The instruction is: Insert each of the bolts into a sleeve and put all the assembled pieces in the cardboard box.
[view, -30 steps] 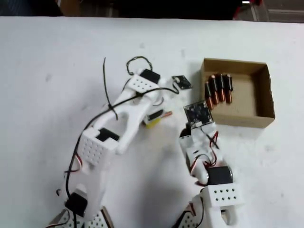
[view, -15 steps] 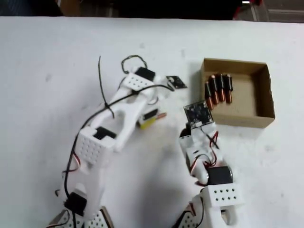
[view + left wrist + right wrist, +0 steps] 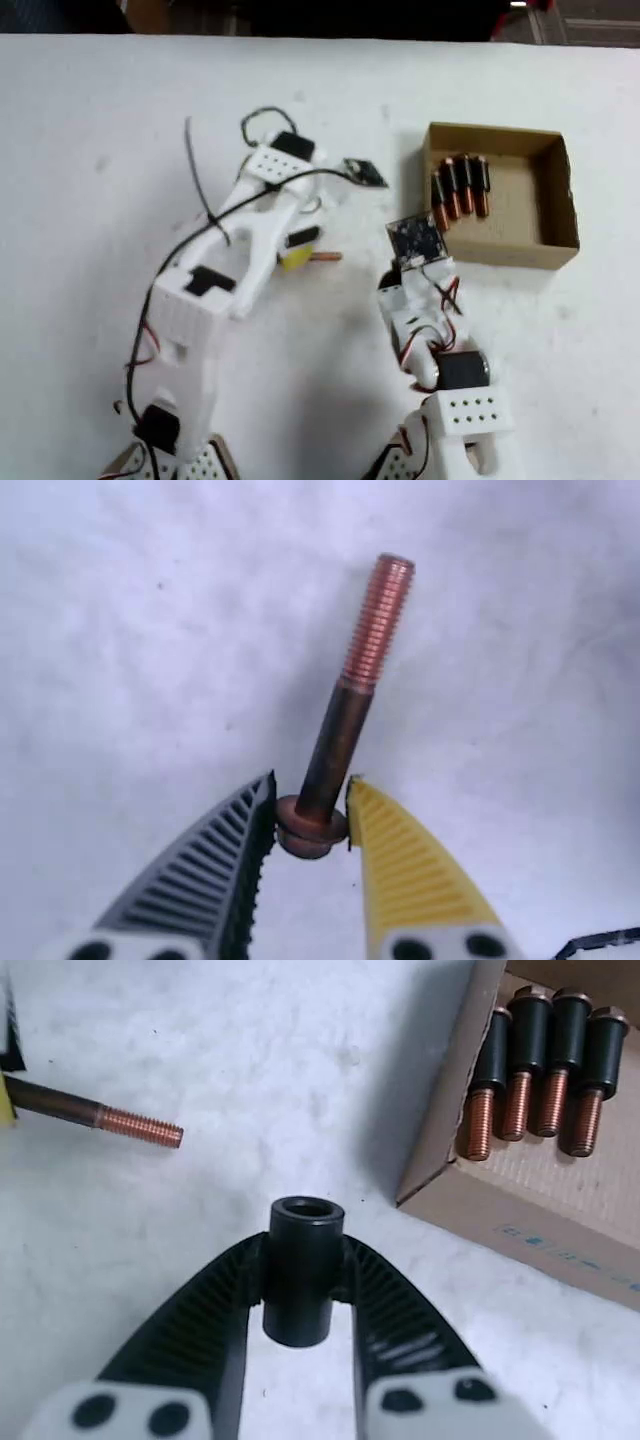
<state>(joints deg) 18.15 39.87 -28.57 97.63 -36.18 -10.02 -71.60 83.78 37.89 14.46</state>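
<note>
**No legible writing**

Nothing can be read in any of the views. The only trace of print is a faint row of bluish marks (image 3: 560, 1252) on the outer wall of the cardboard box (image 3: 500, 1205), toward the lower right of the right wrist view. The characters are too small and blurred to make out as letters or numbers.
</note>
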